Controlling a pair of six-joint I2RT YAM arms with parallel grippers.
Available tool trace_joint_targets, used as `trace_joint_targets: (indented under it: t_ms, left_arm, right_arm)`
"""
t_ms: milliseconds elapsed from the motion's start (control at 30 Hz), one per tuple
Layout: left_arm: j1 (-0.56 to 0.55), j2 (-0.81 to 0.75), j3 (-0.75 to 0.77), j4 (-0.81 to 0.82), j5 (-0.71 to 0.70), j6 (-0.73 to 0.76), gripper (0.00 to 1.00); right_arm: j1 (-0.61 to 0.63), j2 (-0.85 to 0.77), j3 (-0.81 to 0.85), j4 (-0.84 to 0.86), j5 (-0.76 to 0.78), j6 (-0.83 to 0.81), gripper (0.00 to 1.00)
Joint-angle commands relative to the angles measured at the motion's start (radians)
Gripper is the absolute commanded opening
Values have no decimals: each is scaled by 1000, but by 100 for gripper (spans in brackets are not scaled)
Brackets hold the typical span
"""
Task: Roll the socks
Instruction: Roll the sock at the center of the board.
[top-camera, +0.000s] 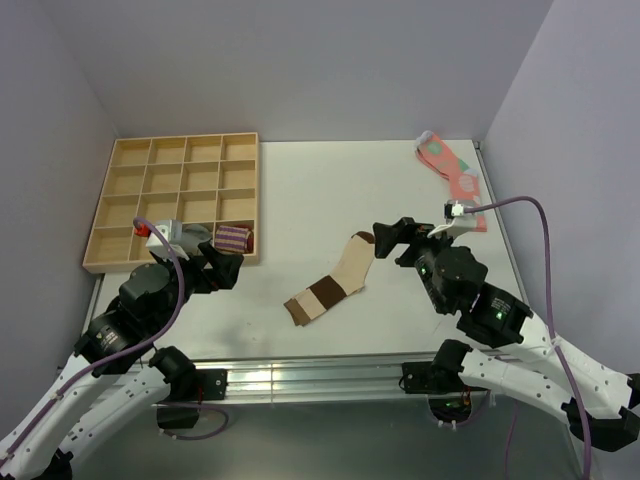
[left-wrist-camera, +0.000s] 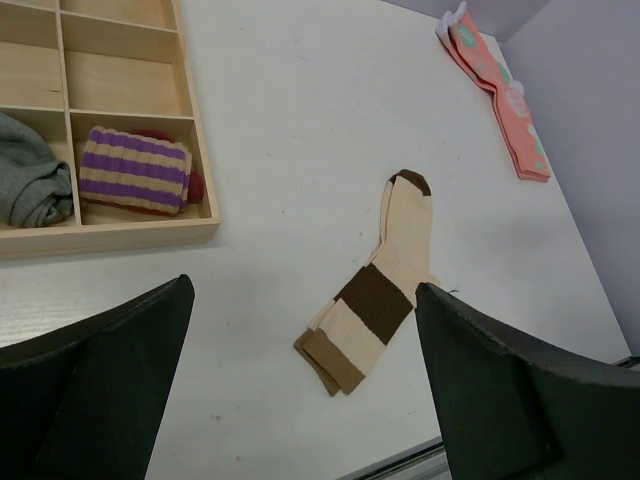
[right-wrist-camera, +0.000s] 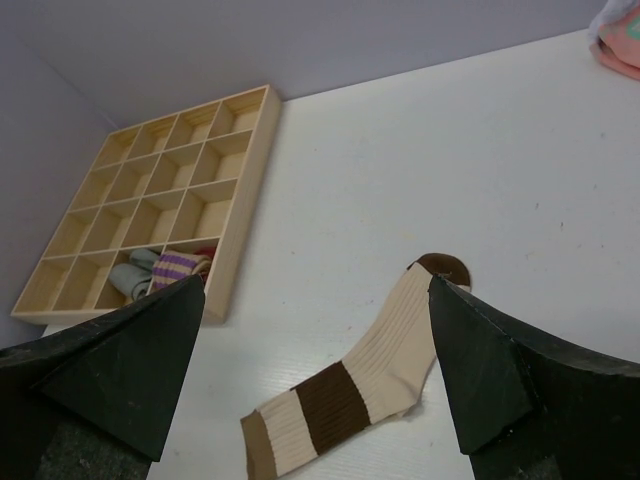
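The socks (top-camera: 335, 280) lie flat on the bench (top-camera: 300, 180), about midway between the left and right edges and closer to the near edge than the far one. They seem to be stacked one on the other, with a slight offset along one side. The dark toe points toward the far right corner and the brown cuff toward the near edge, and nothing is rolled yet. From where I stand, the step in hand looks like the first reach for an end to start the roll. To do it well I would take both layers together at one end, probably the toe, since the right pincer (top-camera: 392, 243) hangs just beside it. I would pinch low against the bench so the bottom sock is not left behind, then turn the fabric over itself in tight, even folds along its length. The other arm could pin the cuff so the pair does not slide or skew. The right pincer is spread wide, holds nothing, and from its own camera appears to be off the fabric. The left pincer (top-camera: 228, 266) is also spread wide and empty. It sits near the left end of the near edge, just in front of the wooden tray (top-camera: 185, 137), well apart from the socks. A striped roll (top-camera: 232, 238) and a grey roll (top-camera: 190, 235) sit in the tray's near compartments. A pair of pink socks (top-camera: 455, 172) lies at the far right corner, out of the way.
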Motion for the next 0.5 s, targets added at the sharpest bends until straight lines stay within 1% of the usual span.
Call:
trace_joint_targets:
  t_ms: [0,200,300,333,400,467]
  left_arm:
    - [-4,6,26,18,5,20,100]
    - [-6,7,28,18,4,19,99]
    - [-4,7,26,18,4,19,99]
    - [-4,7,28,19,7,19,99]
    - [-4,9,25,19,4,20,99]
    - [-4,15,28,18,2,19,99]
  right_arm:
    - [4,16,8,-7,18,-5,100]
    - [4,30,13,-16,5,-11,100]
    - [4,29,0,-10,-26,-11,99]
    - [4,36,-7,-8,-58,-8,99]
    - [4,52,-12,-4,-93,-2,96]
    - [4,90,-21,5,-176,19,90]
